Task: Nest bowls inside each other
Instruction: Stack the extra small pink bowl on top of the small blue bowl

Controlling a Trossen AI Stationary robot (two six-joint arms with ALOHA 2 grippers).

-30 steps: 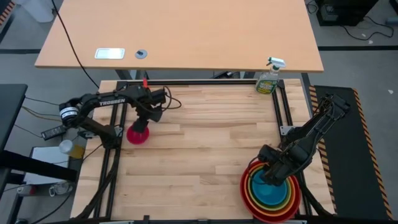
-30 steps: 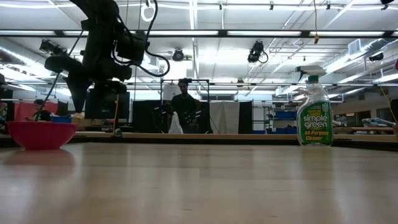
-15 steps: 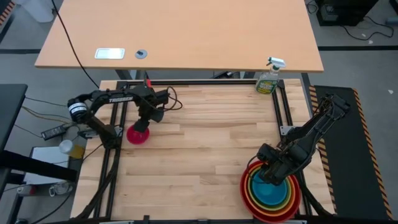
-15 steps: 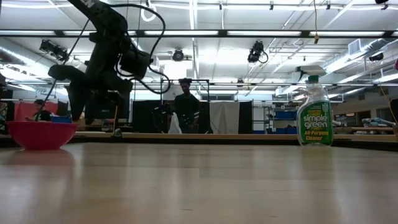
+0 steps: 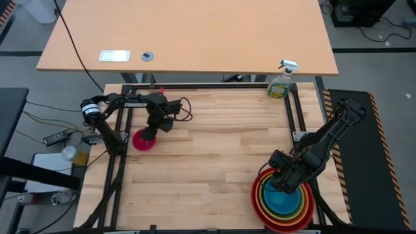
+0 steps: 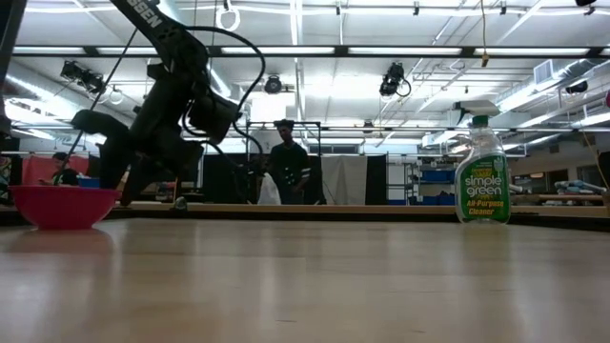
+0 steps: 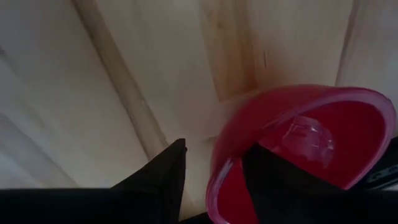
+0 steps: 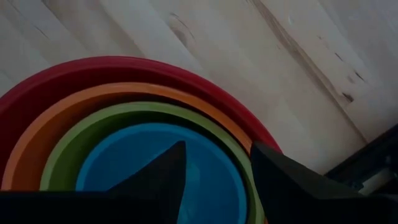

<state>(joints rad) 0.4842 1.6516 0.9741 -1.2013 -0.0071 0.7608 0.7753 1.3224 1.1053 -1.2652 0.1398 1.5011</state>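
The small pink bowl [image 5: 142,141] [image 6: 63,205] stands upright on the table near its left edge. My left gripper [image 7: 214,149] [image 5: 150,132] slants down onto the bowl's far right rim, open, one finger inside the bowl and one outside. At the table's near right corner the blue bowl [image 8: 137,165] sits in the green one [image 8: 93,132], that in the orange one [image 8: 68,106], and that in the red bowl [image 8: 93,67] [image 5: 259,203]. My right gripper [image 8: 217,152] [image 5: 286,181] hangs open over the blue bowl, pointing down. My left gripper straddles the pink bowl's rim [image 7: 216,177]: one finger [image 7: 267,180] is inside the bowl, the other [image 7: 166,177] is outside it above the table. It comes from above, slanting. Whether either finger touches the rim, I cannot tell. The bowl rests on the table.
A green spray bottle [image 5: 281,82] [image 6: 481,167] stands at the table's far right corner. A black frame rail [image 5: 208,86] runs along the far edge. A person [image 6: 286,167] stands in the room beyond the table. Bare wood lies between the pink bowl and the stack.
My left gripper has come down toward the pink bowl and tipped further from straight down, so its fingers now reach the rim. The pink bowl has stayed in place.
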